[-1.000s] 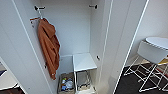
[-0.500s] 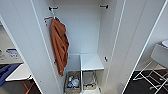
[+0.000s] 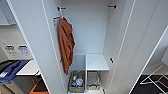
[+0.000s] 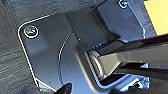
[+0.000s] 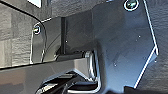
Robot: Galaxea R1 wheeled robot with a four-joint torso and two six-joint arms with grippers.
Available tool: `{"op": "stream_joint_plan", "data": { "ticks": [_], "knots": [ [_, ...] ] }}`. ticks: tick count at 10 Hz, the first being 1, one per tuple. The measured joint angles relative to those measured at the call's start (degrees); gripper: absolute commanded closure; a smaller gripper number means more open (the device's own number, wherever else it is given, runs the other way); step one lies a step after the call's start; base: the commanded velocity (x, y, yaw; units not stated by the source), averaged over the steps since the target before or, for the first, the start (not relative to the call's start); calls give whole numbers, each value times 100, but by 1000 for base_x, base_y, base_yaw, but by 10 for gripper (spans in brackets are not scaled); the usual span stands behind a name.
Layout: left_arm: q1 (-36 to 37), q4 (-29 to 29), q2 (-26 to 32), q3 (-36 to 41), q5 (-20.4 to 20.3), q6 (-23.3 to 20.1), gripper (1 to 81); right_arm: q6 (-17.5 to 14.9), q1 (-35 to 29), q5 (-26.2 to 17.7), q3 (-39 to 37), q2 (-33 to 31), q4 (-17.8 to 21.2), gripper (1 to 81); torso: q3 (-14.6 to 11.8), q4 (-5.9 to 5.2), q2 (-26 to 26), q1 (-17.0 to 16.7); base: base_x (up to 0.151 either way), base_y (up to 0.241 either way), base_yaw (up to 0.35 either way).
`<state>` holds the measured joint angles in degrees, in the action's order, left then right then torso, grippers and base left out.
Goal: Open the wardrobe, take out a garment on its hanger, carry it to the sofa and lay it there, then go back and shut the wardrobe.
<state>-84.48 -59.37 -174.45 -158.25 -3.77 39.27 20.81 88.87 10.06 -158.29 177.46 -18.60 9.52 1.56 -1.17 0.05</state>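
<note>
The wardrobe (image 3: 90, 37) stands open directly ahead, both doors swung outward, the rust-orange garment (image 3: 65, 46) hanging at its left wall; pincer state cannot be determined.

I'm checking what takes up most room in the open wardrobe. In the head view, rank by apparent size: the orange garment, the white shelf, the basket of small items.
1. Orange garment
2. White shelf
3. Basket, partly cut off at the picture's edge, so its rank against the shelf is unsure.

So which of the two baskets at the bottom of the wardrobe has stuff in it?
The left basket, below the hanging rust-orange garment: it holds a jumble of small items. The right basket, under the white shelf, looks empty.
</note>
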Motion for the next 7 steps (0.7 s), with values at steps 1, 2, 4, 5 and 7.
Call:
{"op": "stream_joint_plan", "data": {
  "ticks": [1, 2, 4, 5, 7],
  "knots": [
    [2, 0, 0, 0, 2, 0, 10, 0, 0, 16, 0, -2, 0, 10, 0, 0, 0, 0, 0, 0, 83],
    [-17, 0, -2, 0, 0, 0, 10, 0, -12, 5, 0, -2, 0, 10, 0, 0, 0, 0, -65, 0, 0],
    [-11, 2, 0, 0, -6, 0, 10, 0, -28, 0, 0, 2, 0, 10, 0, 0, 0, 0, 0, 0, 0],
    [-16, 5, 2, 0, -6, 0, 10, 0, -26, -2, 0, 0, 0, 10, 0, 0, 0, 0, 0, 0, 0],
    [-13, 6, 2, 0, -6, 1, 10, 0, -23, 0, 0, 2, 0, 10, 0, 0, 0, 0, 0, 0, 0]
  ]
}}
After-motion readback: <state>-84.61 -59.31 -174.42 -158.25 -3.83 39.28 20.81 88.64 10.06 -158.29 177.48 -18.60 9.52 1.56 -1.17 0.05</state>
